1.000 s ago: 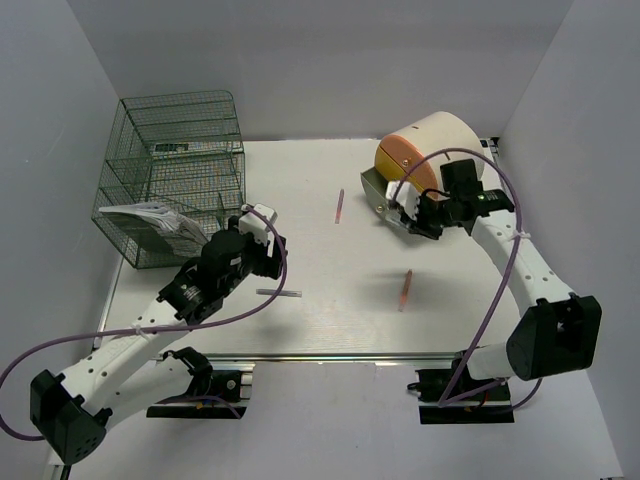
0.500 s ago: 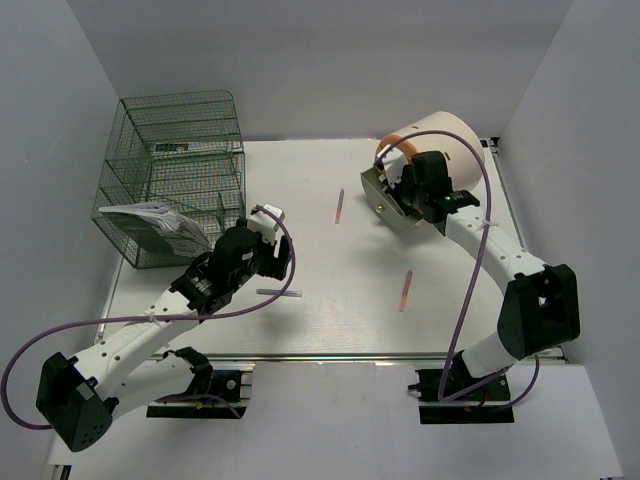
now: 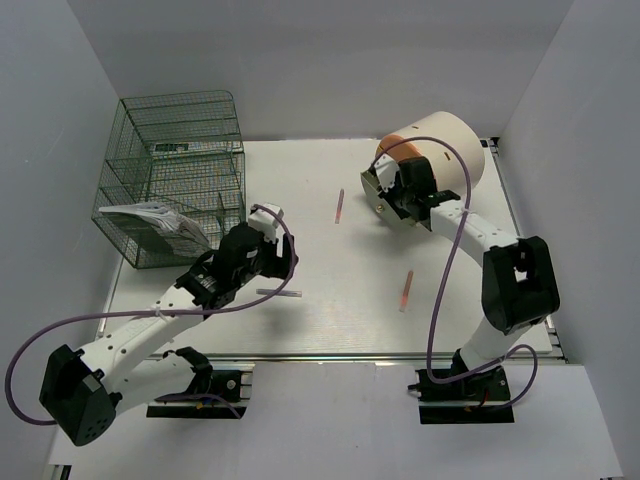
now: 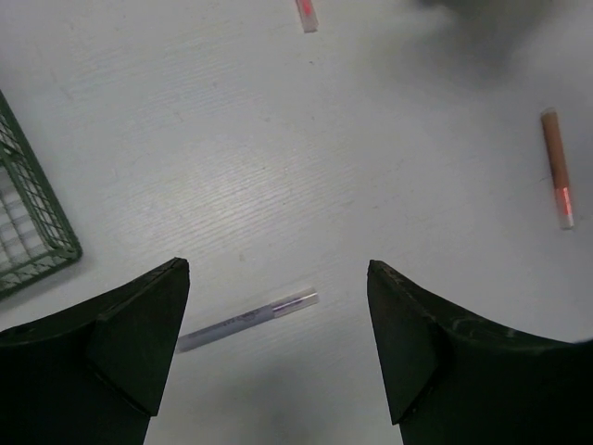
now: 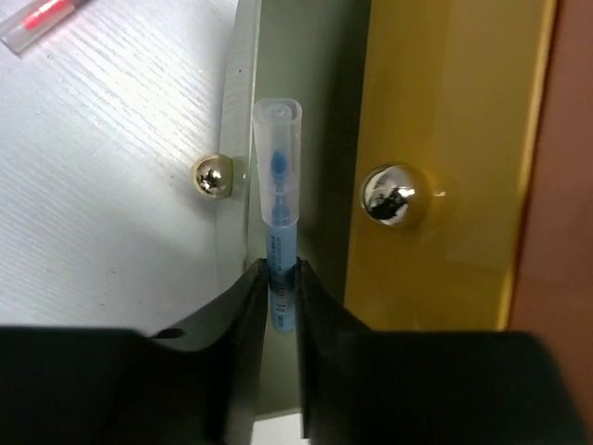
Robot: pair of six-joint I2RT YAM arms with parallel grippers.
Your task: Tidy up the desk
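Note:
The white desk [image 3: 330, 320] carries three loose pens: a red one [image 3: 340, 207], an orange-red one [image 3: 404, 290] and a grey-purple one [image 3: 278, 293]. My left gripper [image 3: 282, 266] is open and hovers over the grey-purple pen [image 4: 246, 320], which lies between the jaws [image 4: 278, 267] in the left wrist view. My right gripper [image 3: 385, 195] is shut on a blue pen [image 5: 278, 185]. It holds the pen over the gap behind a grey drawer front [image 5: 239, 111], beside a yellow drawer front [image 5: 445, 139].
The cream cylinder with an orange face [image 3: 445, 140] lies at the back right with its small drawers [image 3: 373, 192] facing left. A green wire-mesh rack [image 3: 175, 160] holding papers [image 3: 150, 222] stands at the back left. Aluminium rail edging [image 3: 330, 358] runs along the near edge.
My right gripper has swung left and back with the blue pen, up against the cylinder's drawers. My left gripper has shifted slightly right over the grey-purple pen.

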